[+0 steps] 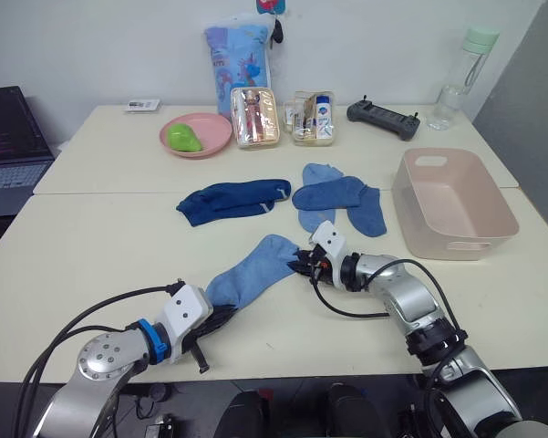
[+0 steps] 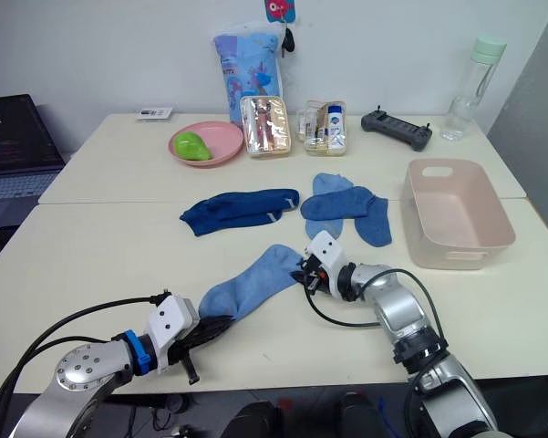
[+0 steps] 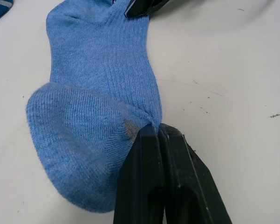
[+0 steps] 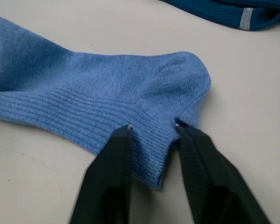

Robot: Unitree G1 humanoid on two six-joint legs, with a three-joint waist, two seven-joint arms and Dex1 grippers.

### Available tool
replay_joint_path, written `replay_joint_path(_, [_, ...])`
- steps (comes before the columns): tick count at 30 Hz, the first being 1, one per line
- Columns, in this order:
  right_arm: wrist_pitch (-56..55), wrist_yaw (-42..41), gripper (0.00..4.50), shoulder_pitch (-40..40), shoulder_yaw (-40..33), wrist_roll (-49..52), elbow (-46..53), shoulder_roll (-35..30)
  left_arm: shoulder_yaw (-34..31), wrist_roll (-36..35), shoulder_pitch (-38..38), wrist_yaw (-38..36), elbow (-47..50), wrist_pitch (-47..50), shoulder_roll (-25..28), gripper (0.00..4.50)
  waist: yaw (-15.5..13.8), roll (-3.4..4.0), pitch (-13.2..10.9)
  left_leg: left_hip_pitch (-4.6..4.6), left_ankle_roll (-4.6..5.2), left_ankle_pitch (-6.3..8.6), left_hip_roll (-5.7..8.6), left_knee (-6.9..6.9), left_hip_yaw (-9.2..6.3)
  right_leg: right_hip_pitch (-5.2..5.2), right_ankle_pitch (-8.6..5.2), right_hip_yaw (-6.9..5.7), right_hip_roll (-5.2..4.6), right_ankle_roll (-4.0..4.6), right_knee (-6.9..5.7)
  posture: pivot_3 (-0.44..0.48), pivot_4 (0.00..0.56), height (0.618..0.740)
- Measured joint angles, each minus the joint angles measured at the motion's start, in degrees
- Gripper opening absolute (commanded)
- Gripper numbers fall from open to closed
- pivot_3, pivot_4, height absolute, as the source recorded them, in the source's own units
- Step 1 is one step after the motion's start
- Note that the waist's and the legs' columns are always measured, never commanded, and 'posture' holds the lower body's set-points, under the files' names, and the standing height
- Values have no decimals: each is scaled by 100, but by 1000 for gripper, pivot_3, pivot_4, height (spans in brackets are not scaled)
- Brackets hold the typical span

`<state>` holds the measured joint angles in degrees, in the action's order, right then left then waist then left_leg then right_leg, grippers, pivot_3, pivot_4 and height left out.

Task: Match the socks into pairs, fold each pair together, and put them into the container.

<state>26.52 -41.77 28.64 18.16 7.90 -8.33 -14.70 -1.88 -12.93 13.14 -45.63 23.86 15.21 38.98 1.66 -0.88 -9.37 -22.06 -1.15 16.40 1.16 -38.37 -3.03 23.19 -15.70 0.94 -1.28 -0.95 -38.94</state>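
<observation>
A light blue sock (image 1: 255,269) lies stretched on the table between my two grippers. My left gripper (image 3: 156,128) is shut on the edge of its toe end, near the table's front. My right gripper (image 4: 153,126) is open, its two fingers standing on either side of the sock's ribbed cuff. Dark navy socks (image 1: 232,201) lie together further back, with medium blue socks (image 1: 337,196) overlapping to their right. The pale pink container (image 1: 429,228) stands to the right of the socks with nothing in it.
Along the back stand a pink plate (image 1: 210,141) with a green object, two clear pouches (image 1: 255,117), a printed bag (image 1: 239,55), a black controller (image 1: 383,117) and a bottle (image 1: 463,78). A laptop (image 1: 9,137) sits off the table's left.
</observation>
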Motion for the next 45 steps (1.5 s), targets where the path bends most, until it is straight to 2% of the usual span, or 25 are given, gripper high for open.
replay_joint_path(1, [-36, 8, 52, -20, -6, -6, 5, -10, 4, 16, -24, 1, -25, -34, -1, 0, 0, 0, 0, 0, 0, 0, 0, 0, 0, 0, 0, 0, 0, 0, 0, 0, 150, 740])
replay_joint_path(5, [-93, 21, 52, -174, -59, -6, 178, -136, 65, 45, -145, 2, -137, -75, -50, 0, -2, 0, 0, 0, 0, 0, 0, 0, 1, -1, 0, 1, 0, 0, 1, 0, 150, 740])
replay_joint_path(10, [266, 46, 52, -726, -332, 61, 1009, -535, 268, 70, -459, -6, -193, -97, -138, 0, -23, 0, 0, -1, 0, 0, 1, 0, 0, -2, 0, 1, -1, 0, 2, 0, 150, 740])
replay_joint_path(17, [1222, 368, 52, -1713, -724, 236, 2777, -1076, 880, 251, -1216, -11, -507, -99, -409, 0, -13, -2, 2, 0, 0, 0, 1, 1, 0, -3, -1, 1, 0, -2, 0, 0, 150, 740])
replay_joint_path(26, [2454, 878, 52, -2400, -1255, 494, 4086, -1322, 1097, 506, -1558, -73, -973, -248, -419, 0, -12, -4, 2, 4, 0, -1, 2, 11, 2, -3, -2, 4, 2, -3, 3, 0, 150, 740])
replay_joint_path(27, [2519, 904, 276, -2425, -1278, 518, 4122, -1352, 1097, 507, -1564, -96, -1011, -280, -419, 0, -9, -4, 2, 5, 0, -1, 2, 11, 2, -4, -2, 4, 2, -4, 3, 0, 150, 740])
replay_joint_path(30, [2662, 838, 1115, -2466, -1335, 755, 4209, -1402, 1098, 504, -1563, -154, -1049, -345, -418, 636, -6, -4, 2, 5, 0, -1, 1, 12, 0, -4, -2, 1, 2, -4, 2, 0, 150, 740])
replay_joint_path(33, [2646, 674, 2208, -2461, -1334, 922, 4232, -1559, 1090, 477, -1535, -257, -1113, -432, -400, 1590, -6, -4, 2, 5, 0, -1, 2, 12, 1, -4, -2, 1, 2, -4, 3, 0, 150, 740])
replay_joint_path(36, [2262, 298, 3268, -2393, -1349, 928, 4170, -2023, 838, 213, -1369, -327, -1099, -380, -361, 2571, -4, -6, 1, 6, 0, -1, 2, 11, 2, -3, -3, 2, 2, -4, 4, 0, 150, 740])
replay_joint_path(39, [1233, -559, 3281, -2200, -1246, 868, 3914, -2640, 561, 11, -1229, -569, -1066, -514, -106, 3552, -3, -6, 0, 9, 0, -1, 1, 13, 1, -7, -4, -2, 3, -5, 5, 0, 150, 740])
replay_joint_path(42, [-321, -1176, 3281, -1967, -792, 296, 3384, -3102, 521, 69, -1229, -809, -1065, -1035, 57, 4456, -5, -8, 0, 11, 0, -1, 1, 12, 5, -10, -4, 0, 3, -6, 9, 0, 150, 740])
replay_joint_path(45, [-1738, -1614, 3281, -1578, -348, -221, 2619, -3156, 767, 546, -1484, -1008, -1395, -1879, 226, 4456, -8, -8, -1, 14, 0, -2, 3, 12, 12, -10, -3, 4, 3, -5, 6, 0, 150, 740])
